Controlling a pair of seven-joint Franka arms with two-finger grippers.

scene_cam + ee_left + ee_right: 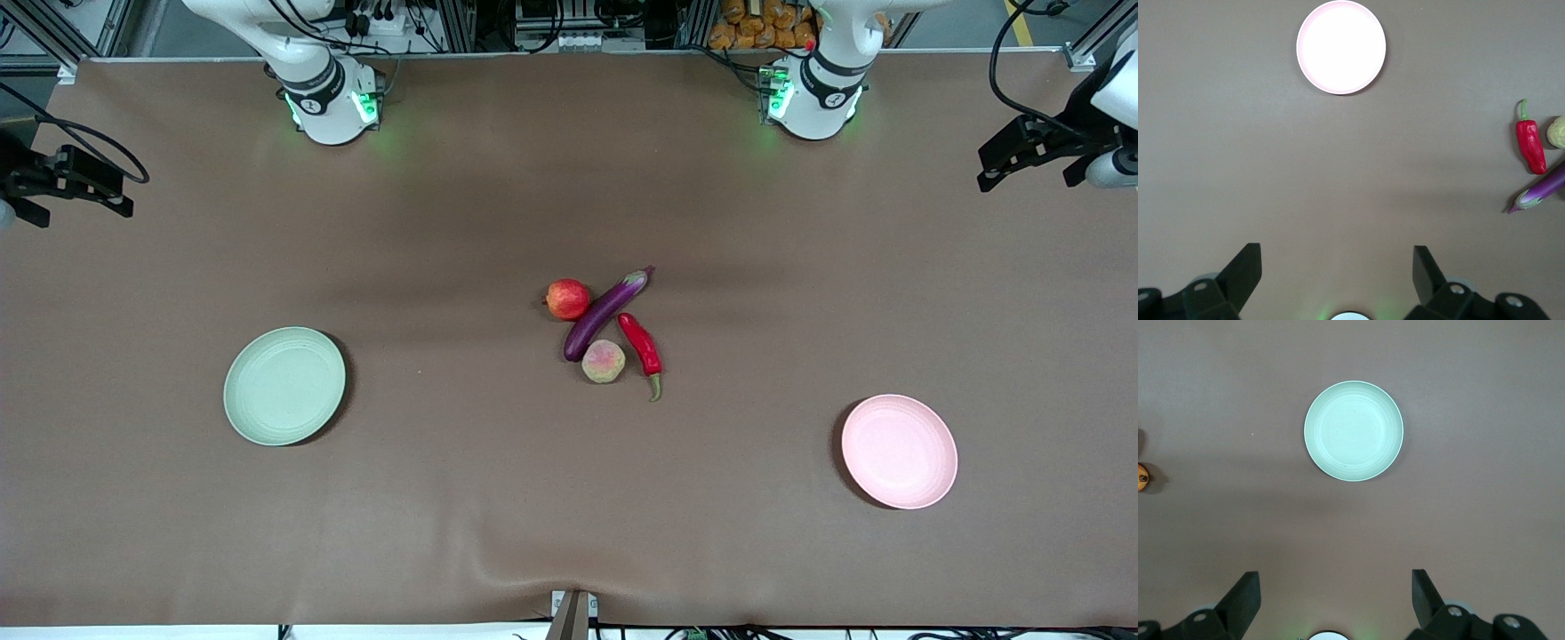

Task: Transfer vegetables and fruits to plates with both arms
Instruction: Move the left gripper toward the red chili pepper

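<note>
Brown cloth-covered surface fills my front view, with everything placed off the eggplant at its middle. Both white arms wait at their bases along the top edge, right arm base and left arm base showing green lights, each well apart from the eggplant.

Left hand hangs high over bare surface at the left arm's end, fingers spread wide, gripping nothing. Right hand hangs high over bare surface at the right arm's end, fingers also spread wide, empty.

Pale green plate lies flat, well apart from the eggplant toward the right arm's end and a bit nearer to the front camera; nothing on it. Pale pink plate lies flat, well apart from the eggplant toward the left arm's end, nearer still to the front camera; nothing on it.

Purple eggplant lies diagonally on the surface, cap end pointing toward the arm bases. Red chili pepper lies just beside the eggplant on the left arm's side, green stem pointing at the front camera. Red pomegranate sits touching or nearly touching the eggplant on the right arm's side. Yellowish-pink peach sits at the eggplant's blunt end, between it and the chili, close enough that I can't tell contact.
</note>
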